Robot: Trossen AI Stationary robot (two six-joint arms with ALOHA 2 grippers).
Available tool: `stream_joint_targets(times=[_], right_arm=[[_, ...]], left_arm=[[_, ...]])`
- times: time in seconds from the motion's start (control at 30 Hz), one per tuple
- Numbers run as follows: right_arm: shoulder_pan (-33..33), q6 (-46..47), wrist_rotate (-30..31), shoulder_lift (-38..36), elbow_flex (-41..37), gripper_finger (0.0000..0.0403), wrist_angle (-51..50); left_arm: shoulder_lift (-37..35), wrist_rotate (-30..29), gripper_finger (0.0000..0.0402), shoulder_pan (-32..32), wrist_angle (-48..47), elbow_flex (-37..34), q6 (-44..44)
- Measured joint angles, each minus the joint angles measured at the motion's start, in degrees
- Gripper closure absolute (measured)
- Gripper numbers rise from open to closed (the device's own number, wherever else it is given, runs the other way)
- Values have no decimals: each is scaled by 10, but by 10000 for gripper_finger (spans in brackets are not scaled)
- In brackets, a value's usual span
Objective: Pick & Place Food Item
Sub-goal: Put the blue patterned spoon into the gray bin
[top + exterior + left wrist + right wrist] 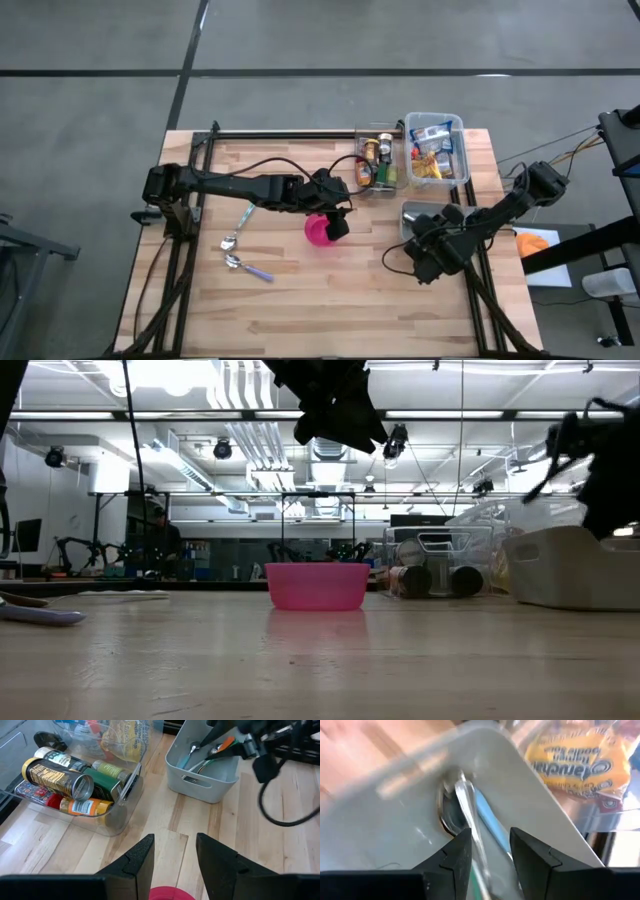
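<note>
Your right gripper (pixel 487 857), jaws apart, hangs over cutlery (pixel 470 815) in the grey bin (pixel 420 215); descending risks snagging utensils, not food. Left gripper (pixel 172 862), jaws apart, empty, above pink bowl (pixel 320 230).

A light wooden plank desk (pixel 300 300) is carrying everything. A small round pink plastic bowl (pixel 320 230) is sitting near its middle. Two metal spoons (pixel 237 252), one with a lilac handle, are lying toward the left side. Two clear plastic bins are standing side by side along the far edge toward the right corner: one holding cans and bottles (pixel 378 160), one holding snack packets (pixel 436 148). A grey plastic caddy (pixel 425 216) holding cutlery is resting just nearer than them, by the right edge.
</note>
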Motion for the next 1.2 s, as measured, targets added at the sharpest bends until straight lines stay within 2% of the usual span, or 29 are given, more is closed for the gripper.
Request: stream_joint_targets(times=[0.1,0.2,0.5,0.67,0.9,1.1,1.2], right_arm=[[0,39,32,-1,28,273,-4],[1,38,63,-1,54,273,-3],[1,-68,118,-1,120,272,86],[1,-157,162,-1,88,272,232],[-5,-327,162,-1,14,272,506],[-33,-432,158,-1,-32,272,649],[-52,-474,128,-1,-58,272,726]], left_arm=[[0,0,255,0,0,0,0],[0,0,255,0,0,0,0],[0,0,255,0,0,0,0],[0,0,255,0,0,0,0],[0,0,255,0,0,0,0],[0,0,255,0,0,0,0],[0,0,255,0,0,0,0]])
